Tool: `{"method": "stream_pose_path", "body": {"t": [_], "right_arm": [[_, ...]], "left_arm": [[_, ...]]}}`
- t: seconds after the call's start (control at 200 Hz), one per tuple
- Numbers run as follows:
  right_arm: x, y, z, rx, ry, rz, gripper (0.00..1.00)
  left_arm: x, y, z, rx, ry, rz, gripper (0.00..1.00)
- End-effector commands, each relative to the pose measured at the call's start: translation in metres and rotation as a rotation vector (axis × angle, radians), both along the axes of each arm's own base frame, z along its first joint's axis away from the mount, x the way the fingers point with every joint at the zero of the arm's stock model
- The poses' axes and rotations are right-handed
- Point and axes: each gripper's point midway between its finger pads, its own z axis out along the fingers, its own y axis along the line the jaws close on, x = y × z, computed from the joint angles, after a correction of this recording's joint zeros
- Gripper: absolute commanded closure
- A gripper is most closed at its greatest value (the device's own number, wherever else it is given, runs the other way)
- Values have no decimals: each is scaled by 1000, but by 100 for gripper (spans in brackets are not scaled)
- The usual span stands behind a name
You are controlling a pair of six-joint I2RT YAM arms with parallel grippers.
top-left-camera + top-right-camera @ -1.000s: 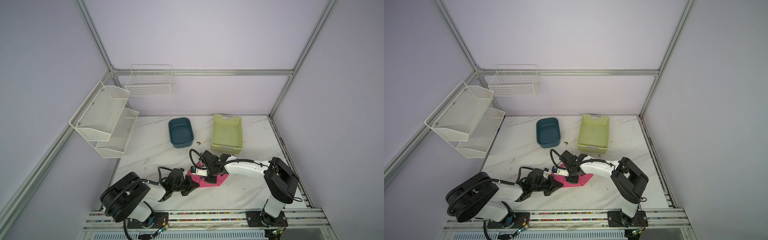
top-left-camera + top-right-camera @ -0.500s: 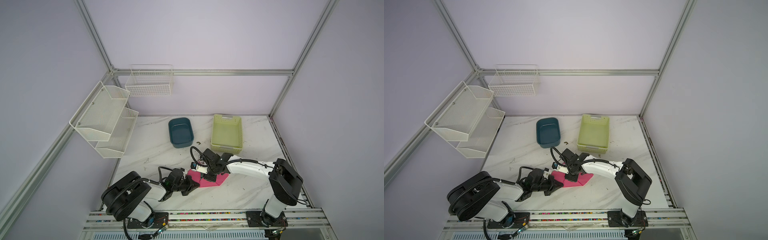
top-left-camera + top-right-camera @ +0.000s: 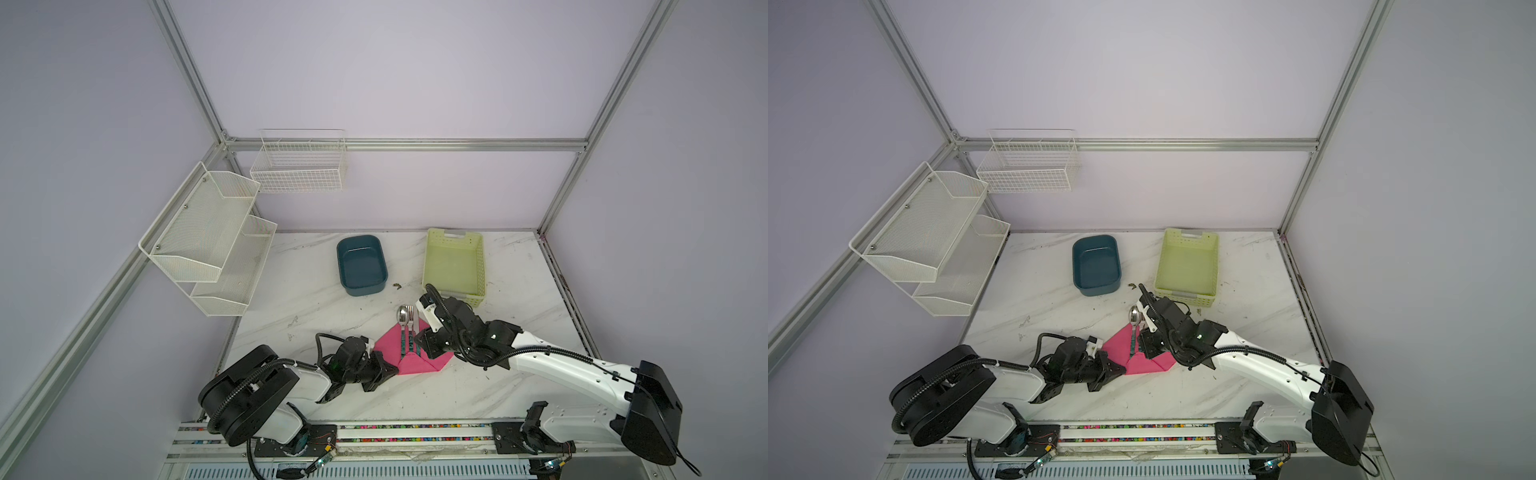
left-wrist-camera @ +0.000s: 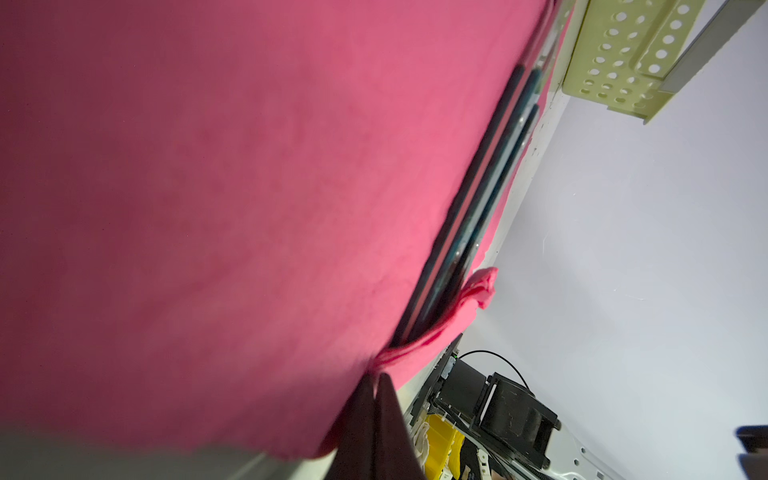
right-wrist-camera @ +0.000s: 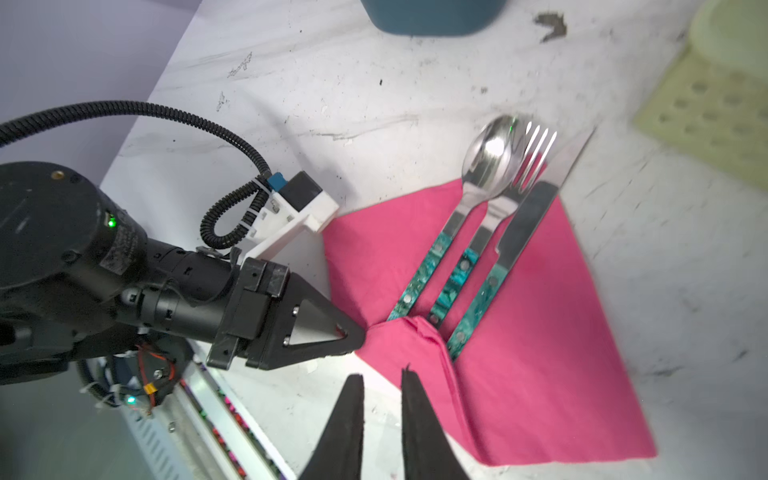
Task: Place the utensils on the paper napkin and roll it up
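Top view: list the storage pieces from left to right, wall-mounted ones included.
tiered rack → wire basket → tub → green basket

Top views overlook the table (image 3: 311,299); wrist cameras hug the napkin (image 5: 540,332).

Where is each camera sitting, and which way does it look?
Top views: high over the robot's side, looking down at the table, left arm and right arm whole.
Left wrist: low by the paper napkin, looking across it at the utensils and green basket; the left gripper shows, shut.
Right wrist: above the napkin, looking down on utensils and the left arm's end; the right gripper shows, slightly open.
Shared: both wrist views see the napkin fold that the left gripper pinches; top views nearly match.
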Motion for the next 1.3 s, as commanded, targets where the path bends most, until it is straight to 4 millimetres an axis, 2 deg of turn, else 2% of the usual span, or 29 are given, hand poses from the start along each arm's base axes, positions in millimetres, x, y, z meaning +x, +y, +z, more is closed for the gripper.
{"method": "stream_pose_path", "body": {"t": [0.0, 0.16, 0.48, 0.68, 0.84, 0.97, 0.99, 1.185, 1.205, 1.295], "right_arm": [[-12, -2, -14, 144, 205, -142, 81], [-23, -5, -21, 285, 299, -155, 79], [-33, -12, -70, 242, 437, -169, 80], [-30, -12, -89, 217, 460, -181, 83], [-28, -21, -106, 174, 473, -221, 86], [-22, -23, -105, 175, 457, -236, 88], [-23, -25, -112, 156, 469, -244, 88], [-23, -31, -125, 129, 497, -271, 91], [-23, -31, -125, 128, 498, -272, 91], [-23, -32, -128, 123, 508, -275, 94]], "left_arm": [[-9, 10, -17, 77, 58, 2, 100], [-8, 12, -18, 87, 61, 9, 100], [-7, 11, -18, 92, 63, 8, 100], [-7, 10, -17, 93, 63, 8, 100], [-6, 9, -17, 94, 63, 7, 100], [-5, 7, -15, 91, 61, 1, 100], [-4, 7, -14, 89, 59, 0, 100], [-1, 4, -7, 94, 50, -8, 100], [2, 2, 4, 75, 23, -11, 100], [5, 1, 12, 90, 1, -23, 100]]}}
